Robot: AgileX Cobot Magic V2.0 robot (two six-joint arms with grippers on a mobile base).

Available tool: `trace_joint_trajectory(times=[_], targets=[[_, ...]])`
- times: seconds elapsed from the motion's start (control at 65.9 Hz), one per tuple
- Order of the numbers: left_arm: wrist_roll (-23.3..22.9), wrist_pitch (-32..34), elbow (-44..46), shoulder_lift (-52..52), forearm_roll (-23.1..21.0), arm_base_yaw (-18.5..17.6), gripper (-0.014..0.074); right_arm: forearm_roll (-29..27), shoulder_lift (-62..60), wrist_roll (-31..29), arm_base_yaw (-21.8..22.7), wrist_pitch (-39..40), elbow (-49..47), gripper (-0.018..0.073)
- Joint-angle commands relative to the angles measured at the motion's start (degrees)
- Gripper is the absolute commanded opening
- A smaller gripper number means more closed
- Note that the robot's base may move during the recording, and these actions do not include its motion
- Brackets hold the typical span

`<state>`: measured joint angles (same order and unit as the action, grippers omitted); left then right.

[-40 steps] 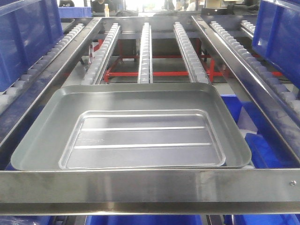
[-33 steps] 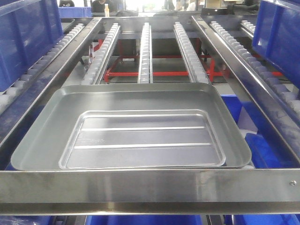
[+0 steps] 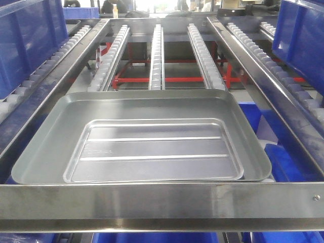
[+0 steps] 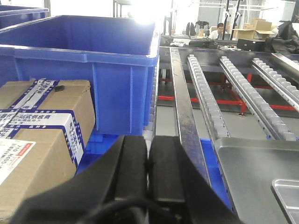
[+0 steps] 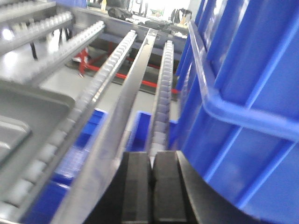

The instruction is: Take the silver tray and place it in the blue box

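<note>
The silver tray [image 3: 154, 152], shiny with two long ribs on its base, lies inside a wider plain silver tray [image 3: 48, 131] on the roller conveyor. Its corner shows at the lower right of the left wrist view [image 4: 286, 193] and at the left edge of the right wrist view [image 5: 10, 131]. A blue box [image 4: 93, 65] stands left of the conveyor, ahead of my left gripper [image 4: 148, 161], which is shut and empty. Another blue box [image 5: 243, 93] rises close on the right of my right gripper [image 5: 152, 163], also shut and empty. Neither gripper shows in the front view.
Cardboard cartons [image 4: 37, 130] sit at the left, below the blue box. Roller rails [image 3: 157, 50] and steel side rails [image 3: 253, 66] run away from me. A steel crossbar [image 3: 162, 200] spans the near edge. Blue bins [image 3: 283, 157] lie under the conveyor.
</note>
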<state>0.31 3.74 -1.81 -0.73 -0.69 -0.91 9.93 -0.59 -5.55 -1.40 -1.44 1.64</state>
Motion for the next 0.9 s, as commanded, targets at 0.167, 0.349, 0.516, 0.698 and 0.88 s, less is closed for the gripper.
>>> trace_joint_trajectory(times=[0.167,0.349,0.516,0.698,0.88], targets=[[-0.31,6.30,-0.77,-0.95,-0.05,-0.02,-0.0009,4.66,-1.21,-2.38,0.12,7.77,-1.08,0.0054],[-0.31,3.80,1.59,-0.08,-0.05,-0.02,-0.0009,-0.49,-0.89,7.39,0.12,9.94,-2.31,0.0054],[-0.31,-8.54,10.08,4.54,-1.50,-0.02,-0.0009,-1.88,4.26,11.93,0.12,-3.50,-10.80,0.0054],[-0.31,-23.45,23.35,18.13,-10.38,-0.02,-0.0009,-2.44,18.63,11.93,0.12,-15.66,-22.53,0.0054],[-0.31,-33.35,33.56,33.30,-10.38,-0.02,-0.0009,-9.18,37.52,11.88,0.12,-29.03,-34.24,0.0054]])
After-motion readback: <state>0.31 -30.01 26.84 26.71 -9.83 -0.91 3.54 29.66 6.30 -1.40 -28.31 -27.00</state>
